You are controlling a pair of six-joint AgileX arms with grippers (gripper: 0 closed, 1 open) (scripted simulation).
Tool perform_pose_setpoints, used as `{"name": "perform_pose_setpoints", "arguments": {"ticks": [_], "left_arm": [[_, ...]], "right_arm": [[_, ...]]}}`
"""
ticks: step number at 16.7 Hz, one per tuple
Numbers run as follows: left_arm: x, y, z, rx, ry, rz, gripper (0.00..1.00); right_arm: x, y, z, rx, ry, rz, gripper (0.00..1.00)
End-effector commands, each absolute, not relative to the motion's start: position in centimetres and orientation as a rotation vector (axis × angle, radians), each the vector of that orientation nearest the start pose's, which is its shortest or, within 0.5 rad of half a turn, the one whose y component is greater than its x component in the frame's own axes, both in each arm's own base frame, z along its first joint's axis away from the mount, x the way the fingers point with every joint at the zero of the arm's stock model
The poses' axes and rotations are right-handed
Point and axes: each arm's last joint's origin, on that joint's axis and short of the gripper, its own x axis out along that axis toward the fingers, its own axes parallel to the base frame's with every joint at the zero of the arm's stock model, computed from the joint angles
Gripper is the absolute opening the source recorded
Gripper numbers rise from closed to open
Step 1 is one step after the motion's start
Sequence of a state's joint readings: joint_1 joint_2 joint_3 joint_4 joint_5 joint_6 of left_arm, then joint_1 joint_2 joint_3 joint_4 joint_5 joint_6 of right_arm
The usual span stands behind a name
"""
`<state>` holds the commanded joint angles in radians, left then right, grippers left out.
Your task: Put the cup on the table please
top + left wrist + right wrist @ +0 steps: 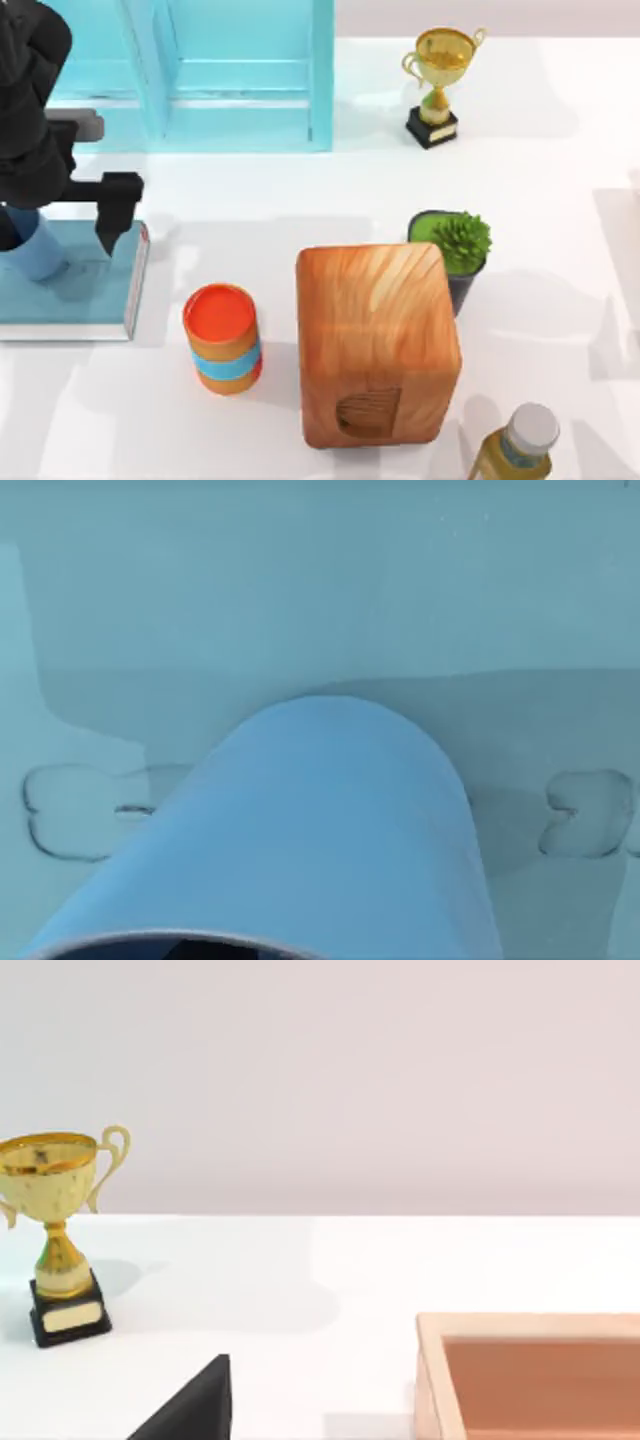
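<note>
Pale blue and plain, the cup [36,248] stands at the far left of the top view on a teal book [85,290], directly under the black left tool [70,215] of the AgileX pair. One dark finger [115,208] hangs down just beside the cup on its right; the other side of the grip is hidden under the arm, so whether the cup is gripped or merely straddled cannot be told from above. The left wrist view looks along the cup's [310,830] side, its smooth tapered wall running away from the camera toward the book's [300,600] cover, which suggests its long axis lies in line with the tool. The cup appears upright, handleless and unmarked, and smaller than the orange can [222,338] with a blue band standing on the white counter [560,180] to the right of the book. By this reading the left arm is far the nearer, and the move ahead turns on carrying the cup rightward off the book to bare counter, short of the can and the wooden block [375,340]. A gold trophy [58,1230] shows in the right wrist view; the right tool's opening cannot be judged.
</note>
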<state>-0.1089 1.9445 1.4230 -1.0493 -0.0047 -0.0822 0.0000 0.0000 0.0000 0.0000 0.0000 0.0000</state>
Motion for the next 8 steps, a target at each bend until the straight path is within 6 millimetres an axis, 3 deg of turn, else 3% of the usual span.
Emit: {"name": "perform_pose_setpoints", "arguments": {"ticks": [8], "left_arm": [[36.28, -3.63, 17.66, 0.021, 1.57, -0.012, 0.17]], "right_arm": [[10.57, -0.12, 16.0, 0.0, 0.0, 0.0, 1.0]]}}
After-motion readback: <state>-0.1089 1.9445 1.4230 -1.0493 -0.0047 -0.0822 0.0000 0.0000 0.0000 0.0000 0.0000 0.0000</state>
